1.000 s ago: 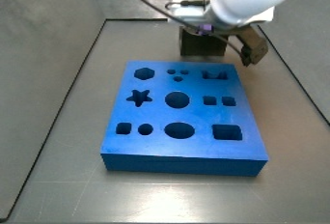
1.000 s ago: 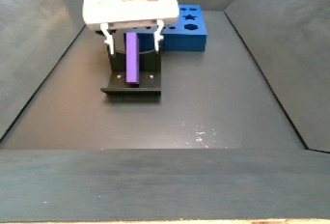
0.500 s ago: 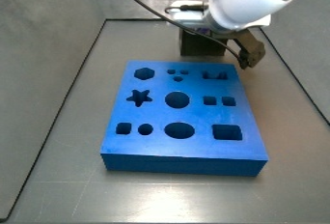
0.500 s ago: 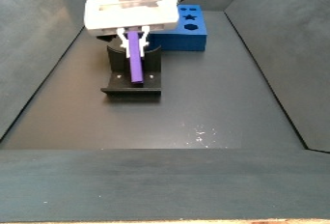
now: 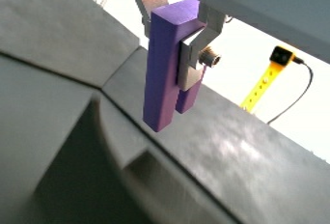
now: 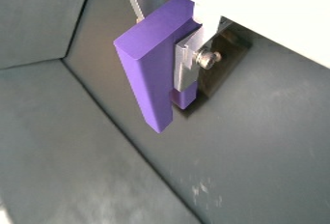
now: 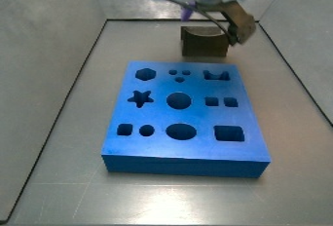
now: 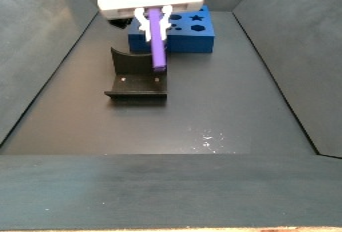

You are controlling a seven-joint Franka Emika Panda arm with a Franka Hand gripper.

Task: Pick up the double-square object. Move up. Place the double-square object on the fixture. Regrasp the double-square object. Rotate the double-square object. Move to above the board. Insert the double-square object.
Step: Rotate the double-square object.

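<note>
Wrist views: the gripper [image 5: 180, 15] has its fingers [image 5: 203, 49] pinching the upper end of the double-square object [image 5: 169, 69], which hangs free of the grey floor; same grasp seen in the second wrist camera, gripper [image 6: 171, 25] on the double-square object [image 6: 154, 73]. Side views: the gripper [image 8: 151, 18] holds the purple piece [image 8: 156, 42] tilted, in the air above the fixture [image 8: 138, 77] and clear of it, with the board [image 8: 185, 32] just behind. From the opposite side the gripper [image 7: 224, 18] sits over the fixture [image 7: 202, 42] beyond the far edge of the board [image 7: 182, 113]; only a bit of the piece itself can be made out there.

end effector [image 8: 152, 18] risen, double-square object [image 8: 156, 40] lifted off fixture [image 8: 136, 79]
</note>
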